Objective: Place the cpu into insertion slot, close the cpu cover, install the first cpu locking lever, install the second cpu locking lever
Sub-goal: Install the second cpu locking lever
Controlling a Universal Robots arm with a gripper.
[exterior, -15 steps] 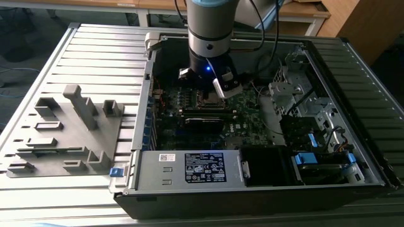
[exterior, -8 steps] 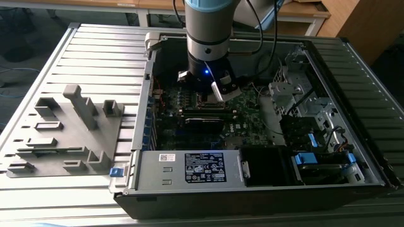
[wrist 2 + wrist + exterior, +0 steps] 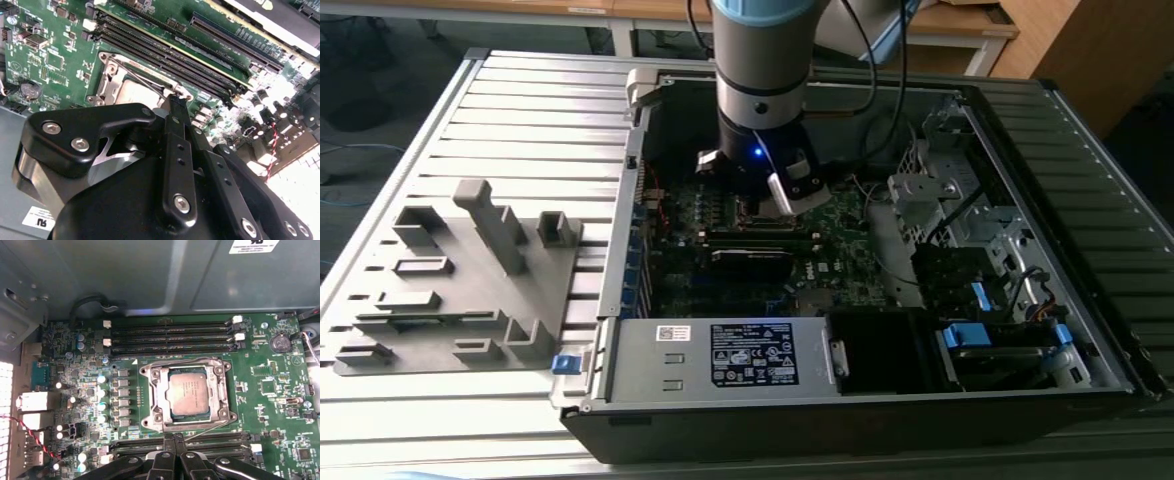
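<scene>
A robot test lab or workshop.
You're at a ribbed aluminium bench (image 3: 520, 110) carrying an opened computer case (image 3: 854, 400) and a grey fixture tray (image 3: 454, 290), with wooden desks (image 3: 947, 30) behind and cables along the floor.

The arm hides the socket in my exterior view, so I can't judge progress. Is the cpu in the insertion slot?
Observer: Yes. In the first wrist view the cpu lies flat in the insertion slot, grey top up.
Operator: And the cpu cover?
Observer: The cpu cover is down, its silver frame around the chip.
Operator: Where exactly is the gripper?
Observer: The gripper sits just off one side of the socket, jaws together, beside a thin wire lever that angles away from the frame.
</scene>
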